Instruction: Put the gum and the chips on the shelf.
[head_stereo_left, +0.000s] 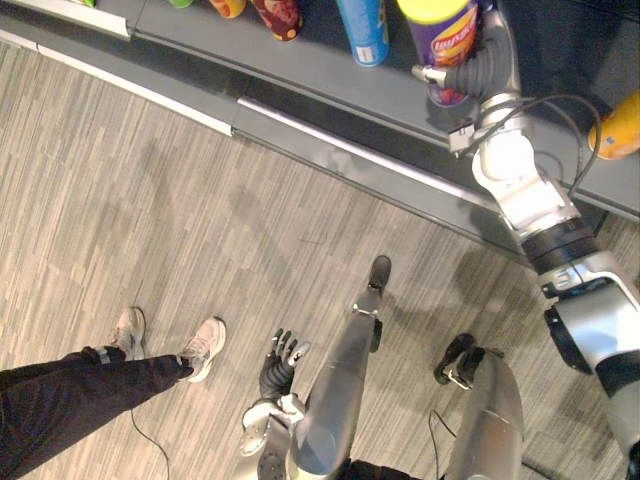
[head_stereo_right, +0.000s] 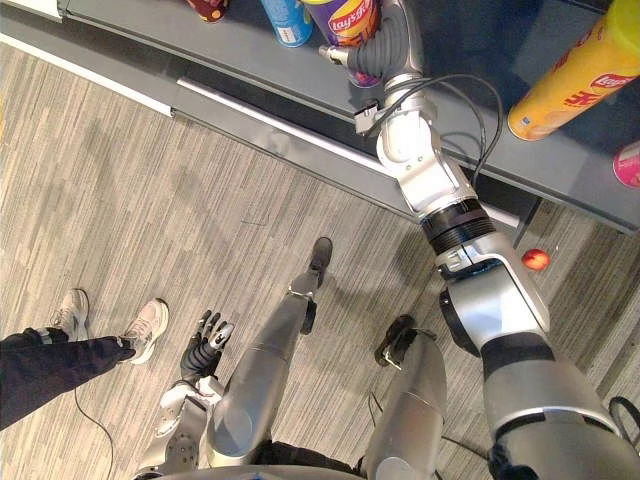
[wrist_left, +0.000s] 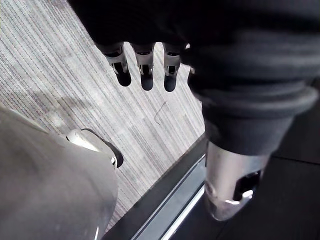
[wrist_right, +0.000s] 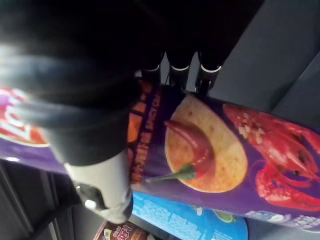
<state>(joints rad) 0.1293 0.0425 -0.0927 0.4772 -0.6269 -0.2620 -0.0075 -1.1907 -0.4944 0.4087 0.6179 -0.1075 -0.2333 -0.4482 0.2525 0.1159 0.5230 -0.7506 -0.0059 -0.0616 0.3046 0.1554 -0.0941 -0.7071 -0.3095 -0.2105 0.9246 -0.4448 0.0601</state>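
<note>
Grips the purple chips can (head_stereo_left: 445, 40) in the right hand (head_stereo_left: 478, 62), with fingers (wrist_right: 172, 67) curled round its side, upright at the grey shelf (head_stereo_left: 330, 70) and just beside a blue can (head_stereo_left: 362, 30). Hangs the left hand (head_stereo_left: 283, 362) low above the floor (head_stereo_left: 150, 200), with fingers straight and loose, holding nothing. Cannot tell of any contact between base and shelf. Judged as the placing step for the chips: make sure the base is seated flat, hold the can vertical, and leave a gap to the blue can. Then loosen the grip evenly and draw back along the arm's own line, without brushing the yellow lid (head_stereo_left: 437, 8) or tipping the tall can.
</note>
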